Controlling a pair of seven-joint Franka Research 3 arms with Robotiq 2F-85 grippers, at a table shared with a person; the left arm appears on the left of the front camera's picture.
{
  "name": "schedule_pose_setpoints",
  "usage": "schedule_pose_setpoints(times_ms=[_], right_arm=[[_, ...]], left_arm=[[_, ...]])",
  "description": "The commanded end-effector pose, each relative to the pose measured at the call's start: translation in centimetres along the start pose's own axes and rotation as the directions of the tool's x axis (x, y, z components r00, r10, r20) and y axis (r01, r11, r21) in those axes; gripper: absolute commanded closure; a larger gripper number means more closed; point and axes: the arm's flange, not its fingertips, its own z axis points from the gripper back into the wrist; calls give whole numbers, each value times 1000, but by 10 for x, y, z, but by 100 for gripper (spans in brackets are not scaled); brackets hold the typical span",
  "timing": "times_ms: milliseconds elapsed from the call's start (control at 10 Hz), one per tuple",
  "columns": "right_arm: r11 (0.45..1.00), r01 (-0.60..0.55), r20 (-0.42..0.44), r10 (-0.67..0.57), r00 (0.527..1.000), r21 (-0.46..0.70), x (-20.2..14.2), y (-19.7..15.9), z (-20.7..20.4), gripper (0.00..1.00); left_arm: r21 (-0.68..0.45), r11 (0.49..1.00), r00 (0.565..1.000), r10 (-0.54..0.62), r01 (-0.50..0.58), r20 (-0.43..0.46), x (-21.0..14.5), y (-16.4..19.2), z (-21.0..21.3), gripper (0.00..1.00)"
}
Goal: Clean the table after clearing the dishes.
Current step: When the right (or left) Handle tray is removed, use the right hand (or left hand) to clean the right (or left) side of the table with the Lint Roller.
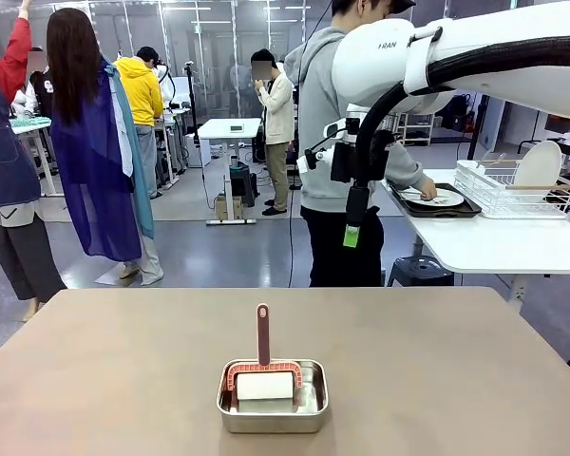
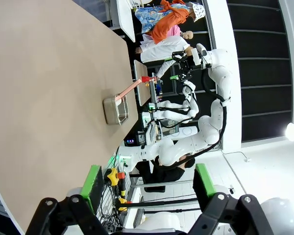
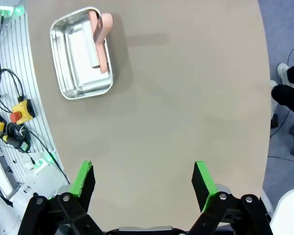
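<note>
Front view looks across the brown bench [image 1: 104, 380], and near its close edge, about the middle, stands a small steel pan [image 1: 271, 421]. Inside the pan lies a roller [image 1: 264, 385] with a white roll, and its reddish handle stands straight up.

Behind the far edge a person [image 1: 313, 95] in a grey hoodie is turned to a white side bench [image 1: 484, 247] on the right and reaches down to a white plate [image 1: 448, 199]. This plate lies on a dark tray [image 1: 465, 210] on the white side bench, with cutlery on it. Just beside the tray is a white wire rack [image 1: 499, 195], and a second plate [image 1: 539, 163] stands upright in it.

Right wrist view looks straight down on the brown top. The right hand [image 3: 143, 181] is open wide, its green pads [image 3: 85, 178] well apart and holding nothing, and it hangs high above bare surface. The pan is far from it, near the upper left corner of this picture.

Left wrist view is rolled sideways. The left hand [image 2: 147, 183] is also open and empty, off the side of the brown bench. The pan with the roller is well away from it.
</note>
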Motion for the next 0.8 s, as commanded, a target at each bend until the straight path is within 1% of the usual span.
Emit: schedule_pose_setpoints(times_ms=[0, 100, 200, 300, 700], right_arm=[[995, -98, 21, 98, 995, -4, 30, 9, -22, 0], [990, -138, 8, 138, 990, 16, 43, 17, -41, 0], [986, -164, 15, 164, 986, 17, 57, 25, -58, 0], [984, -175, -22, 176, 984, 14, 71, 30, -72, 0], [972, -226, -102, 231, 967, 60, 121, 41, -119, 0]], left_arm=[[11, 1000, 1000, -8, 8, -4, -7, -2, -1, 7], [11, 1000, 1000, -8, 8, -4, -7, -2, -1, 7], [11, 1000, 1000, -8, 8, -4, -7, -2, -1, 7], [11, 1000, 1000, -8, 8, -4, -7, -2, -1, 7], [11, 1000, 1000, -8, 8, -4, -7, -2, -1, 7]])
